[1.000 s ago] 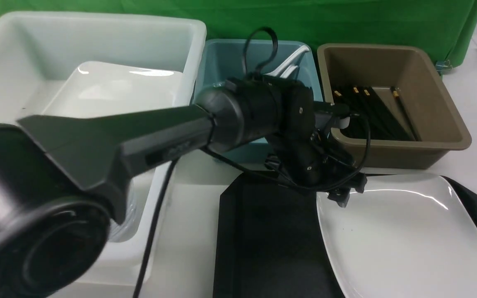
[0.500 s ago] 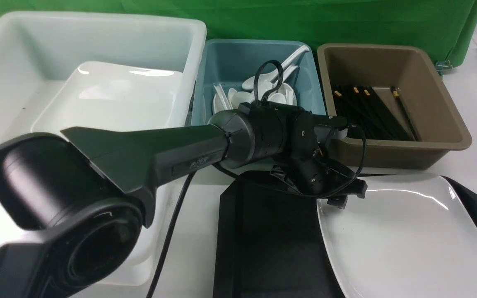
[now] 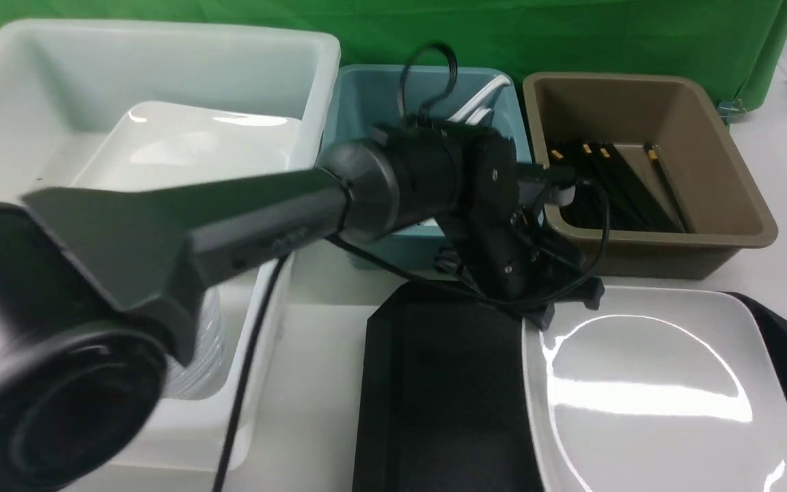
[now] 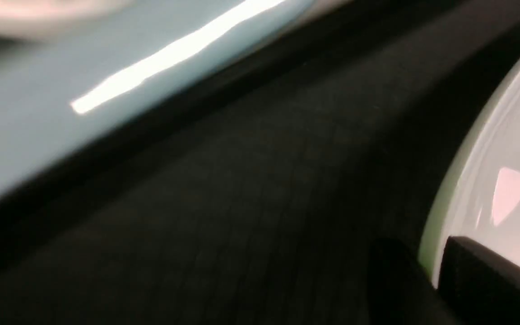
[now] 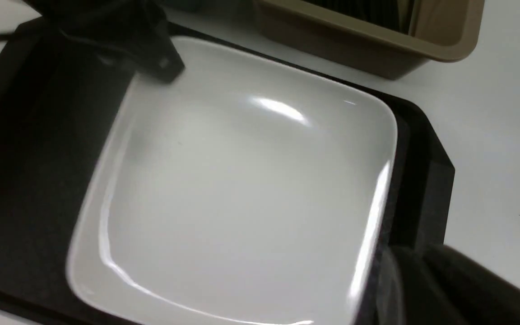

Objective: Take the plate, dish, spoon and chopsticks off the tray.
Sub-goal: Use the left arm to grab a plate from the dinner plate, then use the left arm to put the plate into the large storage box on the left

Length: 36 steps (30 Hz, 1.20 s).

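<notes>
plate: big white plate [image 3: 646,396], sitting on the right half of the tray [image 3: 448,396], with bare black tray to its left

done so far: looks like most of it tbh. A spoon [image 3: 486,96] pokes out of the teal bin [image 3: 359,109], the chopsticks [image 3: 612,178] are lying in the brown bin [image 3: 708,205], and I can't spot either of them, or a dish, on the tray

left to do: just the plate, I'd guess. The white tub [image 3: 161,55] on the left has another one in it, so that's probably where it goes

left gripper [image 4: 431,275]: at the plate's far-left corner, fingers [image 4: 490,280] nearly together, pinching the rim between them

right gripper [image 5: 411,275]: high above the plate. It isn't on the rim, and it's pretty blurry
</notes>
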Available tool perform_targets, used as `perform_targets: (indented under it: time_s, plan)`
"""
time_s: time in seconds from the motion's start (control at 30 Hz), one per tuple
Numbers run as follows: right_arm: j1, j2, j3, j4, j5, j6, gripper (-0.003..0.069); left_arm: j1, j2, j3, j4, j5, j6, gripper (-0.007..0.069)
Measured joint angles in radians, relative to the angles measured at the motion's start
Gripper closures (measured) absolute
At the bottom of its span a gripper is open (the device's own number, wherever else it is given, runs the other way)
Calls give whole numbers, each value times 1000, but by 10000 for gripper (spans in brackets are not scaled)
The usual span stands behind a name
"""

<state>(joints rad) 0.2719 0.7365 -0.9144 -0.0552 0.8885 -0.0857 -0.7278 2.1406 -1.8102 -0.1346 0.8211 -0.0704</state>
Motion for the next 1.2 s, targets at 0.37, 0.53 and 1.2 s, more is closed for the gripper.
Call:
perform_targets:
  time_s: [0.37, 0.53, 1.2]
  plan:
    - [0, 0, 0, 0, 0, -1, 569, 0, -219, 2, 159, 96, 49, 596]
    - [0, 0, 0, 0, 0, -1, 569, 0, -271, 2, 205, 106, 60, 604]
    - [0, 0, 0, 0, 0, 2, 569, 111, -414, 11, 110, 179, 90, 601]
